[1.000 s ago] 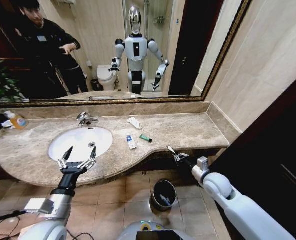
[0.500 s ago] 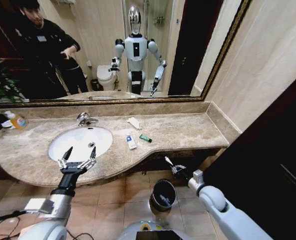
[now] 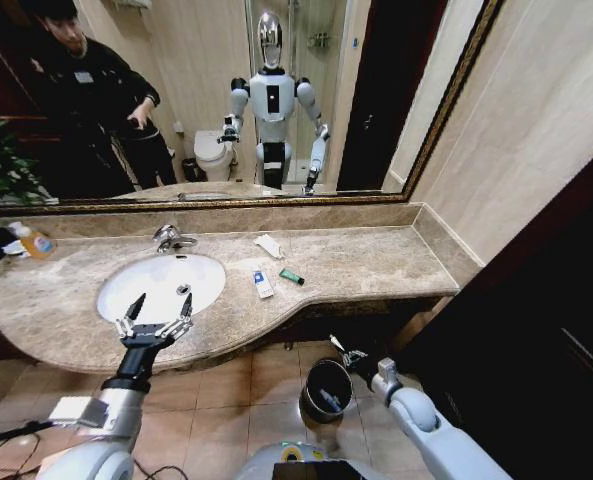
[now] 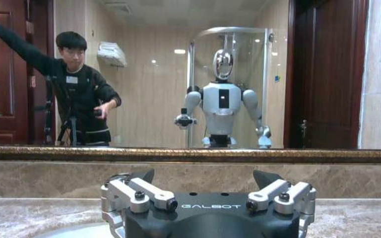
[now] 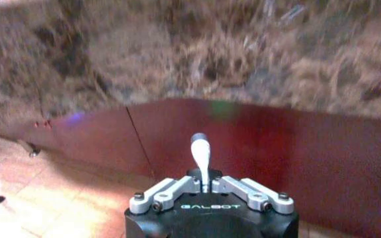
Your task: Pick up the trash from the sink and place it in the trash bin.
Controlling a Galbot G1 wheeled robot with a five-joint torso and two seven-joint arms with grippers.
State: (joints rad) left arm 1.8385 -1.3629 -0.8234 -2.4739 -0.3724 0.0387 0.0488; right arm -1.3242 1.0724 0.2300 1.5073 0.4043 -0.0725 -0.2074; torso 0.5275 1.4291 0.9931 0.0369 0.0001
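Nearest, the right gripper hangs low before the counter edge, just above the small round black trash bin on the tiled floor, its fingers pinched on a slim white stick-like piece of trash. The left gripper hovers splayed wide over the near rim of the white oval sink. Farther back on the mottled beige marble counter lie a blue-white packet, a green stick and a white sachet

One sink, one trash bin
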